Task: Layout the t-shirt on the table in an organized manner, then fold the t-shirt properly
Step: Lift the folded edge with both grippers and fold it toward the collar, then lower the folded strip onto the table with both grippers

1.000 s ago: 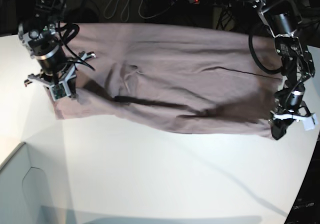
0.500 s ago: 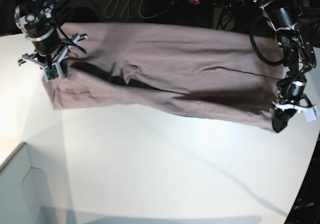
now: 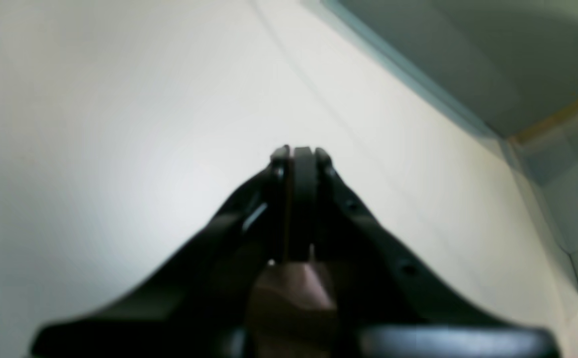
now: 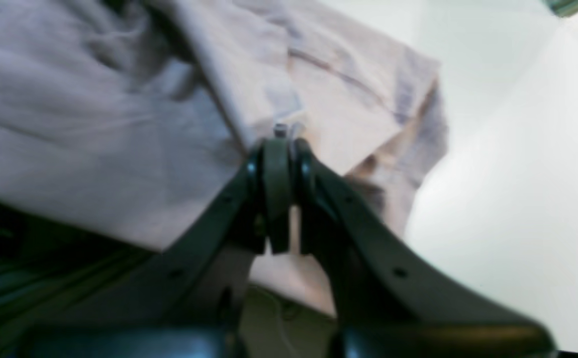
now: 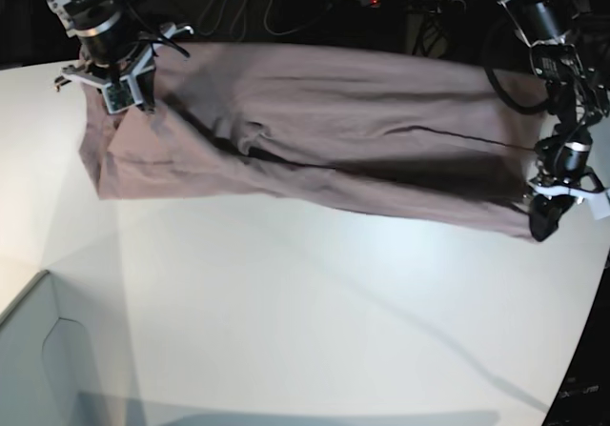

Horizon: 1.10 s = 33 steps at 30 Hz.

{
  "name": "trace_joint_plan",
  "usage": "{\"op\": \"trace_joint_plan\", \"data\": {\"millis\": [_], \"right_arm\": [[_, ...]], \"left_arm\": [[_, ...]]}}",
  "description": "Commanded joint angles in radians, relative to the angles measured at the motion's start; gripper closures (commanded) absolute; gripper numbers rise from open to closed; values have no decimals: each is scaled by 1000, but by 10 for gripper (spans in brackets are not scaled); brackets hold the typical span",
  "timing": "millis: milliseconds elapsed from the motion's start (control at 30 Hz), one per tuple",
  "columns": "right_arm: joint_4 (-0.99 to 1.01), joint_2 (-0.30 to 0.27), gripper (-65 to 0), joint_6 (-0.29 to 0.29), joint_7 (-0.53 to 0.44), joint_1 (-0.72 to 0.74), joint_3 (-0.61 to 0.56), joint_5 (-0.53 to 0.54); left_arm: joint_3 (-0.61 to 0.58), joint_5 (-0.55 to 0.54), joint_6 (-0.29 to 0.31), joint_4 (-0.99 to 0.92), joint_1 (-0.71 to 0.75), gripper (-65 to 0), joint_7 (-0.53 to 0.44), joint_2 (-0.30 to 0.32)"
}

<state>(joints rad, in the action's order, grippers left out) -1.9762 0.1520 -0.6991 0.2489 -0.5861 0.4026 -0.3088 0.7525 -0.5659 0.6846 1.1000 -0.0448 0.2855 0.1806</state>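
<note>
So both arms have the wrinkled, dusty mauve cotton t-shirt (image 5: 324, 140) pinched at opposite ends and it's stretched across the far half of the big matte white table (image 5: 315, 331), with its back edge running right along the table's far rim. The right gripper (image 5: 122, 91) is up at the far corner on the base view's left; its wrist cam shows the 2 black jaws pressed together with a fold of the pinkish fabric (image 4: 120, 129) caught at the tips, and a loose flap of cloth bunched just beside them. The left gripper (image 5: 551, 218) sits low at the other end near the table edge. In its own cam the jaws are closed tight (image 3: 299, 164) with a bit of mauve cloth visible down between the fingers near the base, so I'd say it's pinching the hem, but the tips themselves just show white table behind them. My read is we're mid layout, spreading the shirt flat before any real fold. There's a diagonal ridge with a dark shadow (image 5: 286, 159) running through the middle, so it's not flat yet. To do this bit well I'd keep gentle even tension between the 2 grips, lower both ends together so the cloth settles without trapping that ridge, and avoid yanking one side since a thin pinch of soft cotton can slip out. Also watch the far edge so nothing slides off the back.
</note>
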Motion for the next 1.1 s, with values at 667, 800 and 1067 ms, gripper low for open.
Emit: {"op": "trace_joint_plan", "data": {"millis": [667, 800, 1067], "right_arm": [[-42, -4, 0, 1, -139, -119, 3, 10], [-5, -9, 0, 1, -141, -120, 6, 10], [30, -18, 0, 1, -138, -125, 2, 9]], "left_arm": [[6, -19, 14, 78, 29, 0, -22, 13], [6, -19, 14, 78, 32, 0, -22, 9], [6, -19, 14, 79, 89, 0, -25, 12]]}}
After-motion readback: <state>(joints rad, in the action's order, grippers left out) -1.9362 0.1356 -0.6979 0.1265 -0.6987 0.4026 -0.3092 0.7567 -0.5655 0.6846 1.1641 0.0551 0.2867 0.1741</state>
